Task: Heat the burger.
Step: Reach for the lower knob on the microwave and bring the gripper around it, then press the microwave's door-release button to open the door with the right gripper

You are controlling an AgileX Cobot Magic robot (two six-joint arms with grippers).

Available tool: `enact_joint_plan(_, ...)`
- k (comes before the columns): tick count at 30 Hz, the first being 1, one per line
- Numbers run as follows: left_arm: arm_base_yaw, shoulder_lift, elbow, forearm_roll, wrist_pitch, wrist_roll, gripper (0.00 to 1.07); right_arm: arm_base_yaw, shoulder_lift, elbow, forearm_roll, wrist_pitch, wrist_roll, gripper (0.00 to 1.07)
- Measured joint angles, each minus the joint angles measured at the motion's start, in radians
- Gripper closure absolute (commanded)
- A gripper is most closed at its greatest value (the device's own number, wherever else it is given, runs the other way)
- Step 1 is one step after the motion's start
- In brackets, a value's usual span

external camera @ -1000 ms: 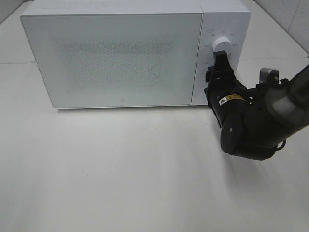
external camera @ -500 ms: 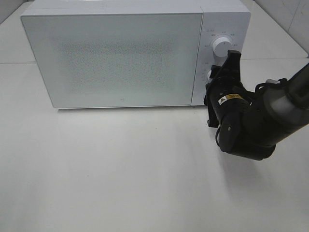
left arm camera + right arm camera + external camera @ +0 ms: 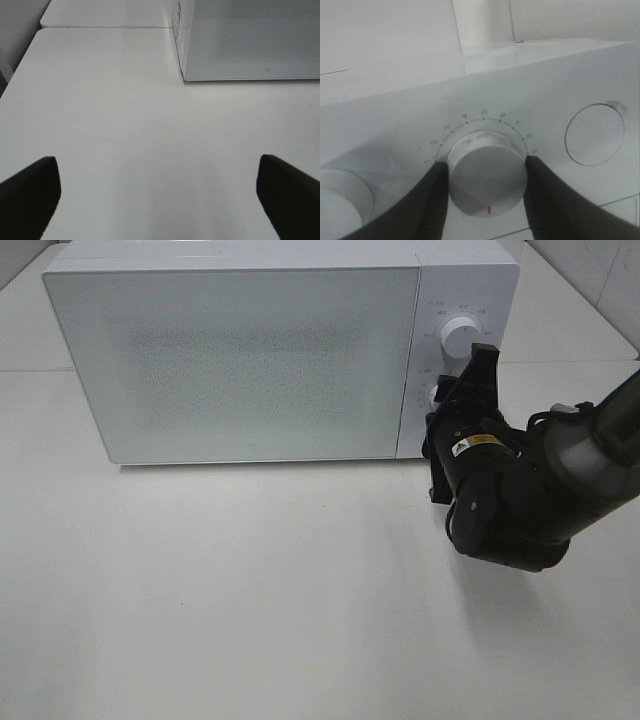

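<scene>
The burger is hidden from every view. A white microwave (image 3: 250, 360) stands at the back of the table with its frosted door closed. My right gripper (image 3: 450, 405) reaches to the control panel and is shut on the lower knob (image 3: 487, 180). In the right wrist view its dark fingers (image 3: 432, 200) press both sides of that knob, whose red mark points toward the camera's lower edge. My left gripper (image 3: 160, 200) hangs open over bare white tabletop, short of the microwave's front corner (image 3: 250, 40); nothing lies between its fingers.
A second white knob (image 3: 460, 337) sits above the gripped one. A round button outline (image 3: 594, 134) is set in the panel on the knob's other side. The white table (image 3: 250, 590) stretches in front of the microwave; a tiled wall rises at the back right.
The right wrist has rolled on the lower knob, tilting the upper finger to the right. It has held still for the last half second. The left arm has not moved.
</scene>
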Motion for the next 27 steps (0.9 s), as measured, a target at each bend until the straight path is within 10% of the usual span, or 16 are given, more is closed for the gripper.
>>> enact_joint_plan(13, 0.0, 0.0, 0.0, 0.0, 0.0, 0.0, 0.04, -0.008, -0.002, -0.004, 0.105, 0.006, -0.001, 0.5)
enact_joint_plan(27, 0.0, 0.0, 0.0, 0.0, 0.0, 0.0, 0.04, -0.015, -0.052, 0.03, 0.092, -0.003, -0.064, 0.43)
